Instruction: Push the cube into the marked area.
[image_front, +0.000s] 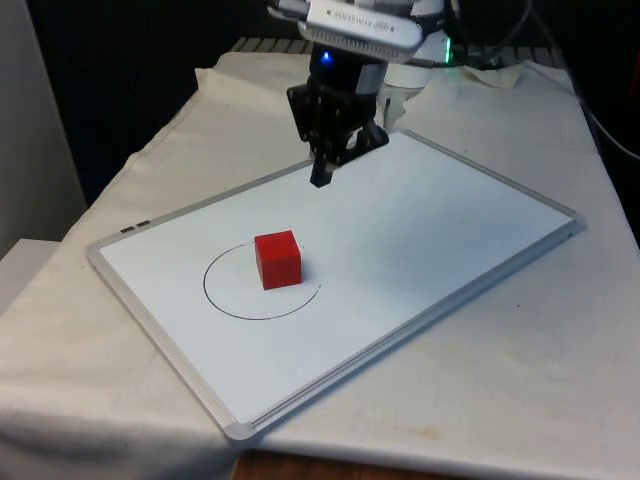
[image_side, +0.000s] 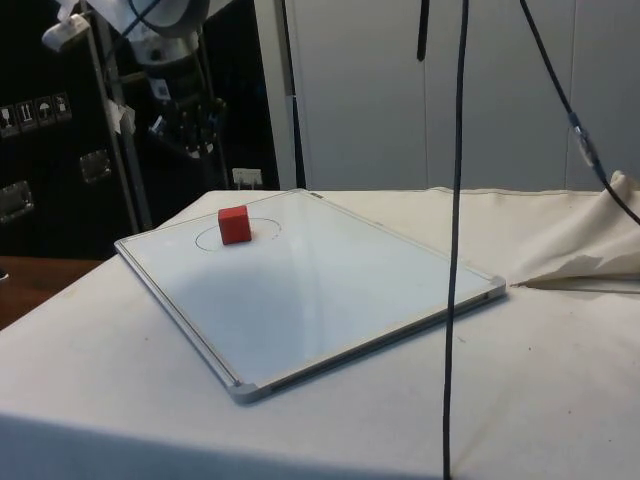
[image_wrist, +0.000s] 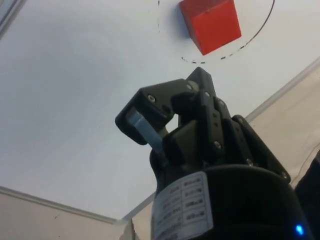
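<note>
I see the red cube (image_front: 277, 259) sitting inside the drawn circle (image_front: 225, 303) on the whiteboard (image_front: 420, 240), nearer its far edge. My gripper (image_front: 322, 178) hangs above the board, well apart behind it, fingers clenched together, holding nothing. The wrist view catches a label (image_wrist: 182, 210) on the gripper I can't read.

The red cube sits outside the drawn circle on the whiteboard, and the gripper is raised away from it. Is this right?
Not quite. The front view shows the red cube inside the drawn circle on the whiteboard. The gripper is indeed raised away from it.
</note>
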